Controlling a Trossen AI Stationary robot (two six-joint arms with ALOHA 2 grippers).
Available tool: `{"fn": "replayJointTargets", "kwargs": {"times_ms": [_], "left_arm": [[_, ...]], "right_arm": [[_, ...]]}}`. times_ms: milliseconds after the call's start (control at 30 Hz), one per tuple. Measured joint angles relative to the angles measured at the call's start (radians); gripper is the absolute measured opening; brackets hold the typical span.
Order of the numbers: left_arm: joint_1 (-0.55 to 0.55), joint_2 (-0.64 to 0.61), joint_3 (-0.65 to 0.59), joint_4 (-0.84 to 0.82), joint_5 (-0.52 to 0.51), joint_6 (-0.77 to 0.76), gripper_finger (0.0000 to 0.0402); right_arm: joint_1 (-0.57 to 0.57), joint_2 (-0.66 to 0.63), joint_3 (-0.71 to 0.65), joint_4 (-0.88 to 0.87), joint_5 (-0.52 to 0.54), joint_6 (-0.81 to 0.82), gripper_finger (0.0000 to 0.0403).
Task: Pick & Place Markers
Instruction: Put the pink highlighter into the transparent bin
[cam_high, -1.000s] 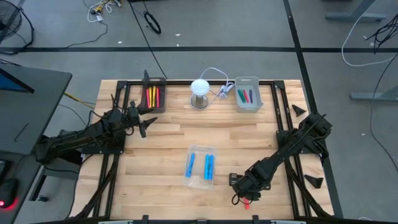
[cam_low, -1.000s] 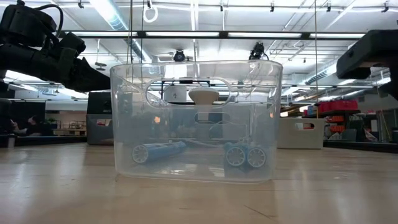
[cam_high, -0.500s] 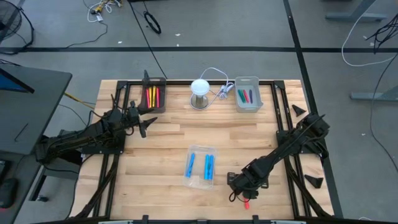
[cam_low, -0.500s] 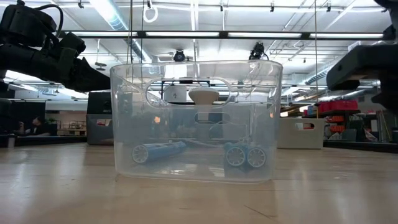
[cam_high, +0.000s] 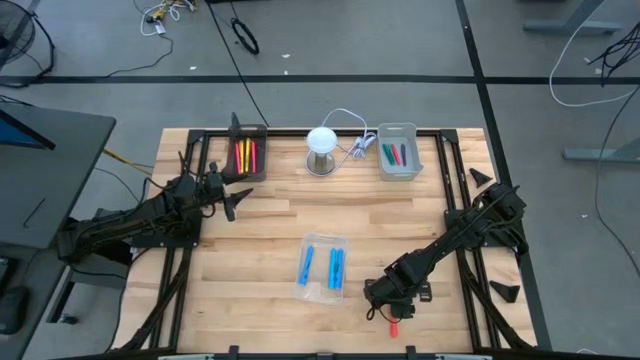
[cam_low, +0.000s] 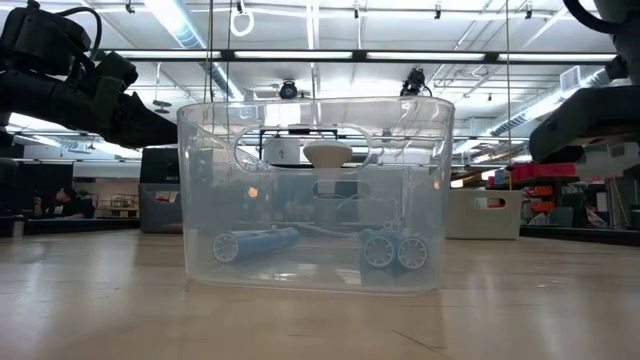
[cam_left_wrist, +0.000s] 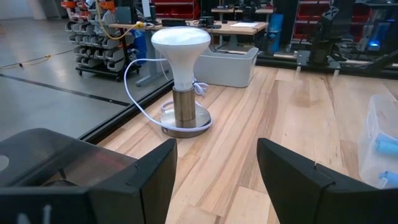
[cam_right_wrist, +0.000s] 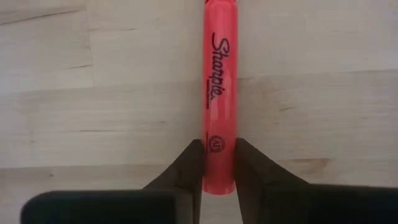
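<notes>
Right wrist view: red marker (cam_right_wrist: 219, 93) pinched between right claw (cam_right_wrist: 219, 163) fingers.

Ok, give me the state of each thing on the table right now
Right hand: shut on the red marker, which lies flat on the table.
Left hand: open, empty.
Clear bin: holds blue markers.
Grey bin: upright.
Lamp: upright.

Slim red plastic marker (cam_right_wrist: 219, 93) with black script lettering, flat on pale wood, lower right of centre in the high view (cam_high: 394, 325). Three blue markers (cam_high: 321, 266), lengthwise, inside the clear box at bottom centre. Yellow and red markers (cam_high: 245, 155) in the dark tray at upper left; red and green markers (cam_high: 397, 154) in the grey tray at upper right.
</notes>
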Motion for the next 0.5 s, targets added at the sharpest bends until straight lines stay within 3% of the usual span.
{"fn": "replayJointTargets", "kwargs": {"times_ms": [233, 500], "left_arm": [[0.000, 0.000, 0.000, 0.000, 0.000, 0.000, 0.0229], [0.000, 0.000, 0.000, 0.000, 0.000, 0.000, 0.0229]], "right_arm": [[-0.004, 0.000, 0.000, 0.002, 0.002, 0.059, 0.0060], [0.010, -0.060, -0.002, 0.004, 0.014, 0.420, 0.0060]]}}
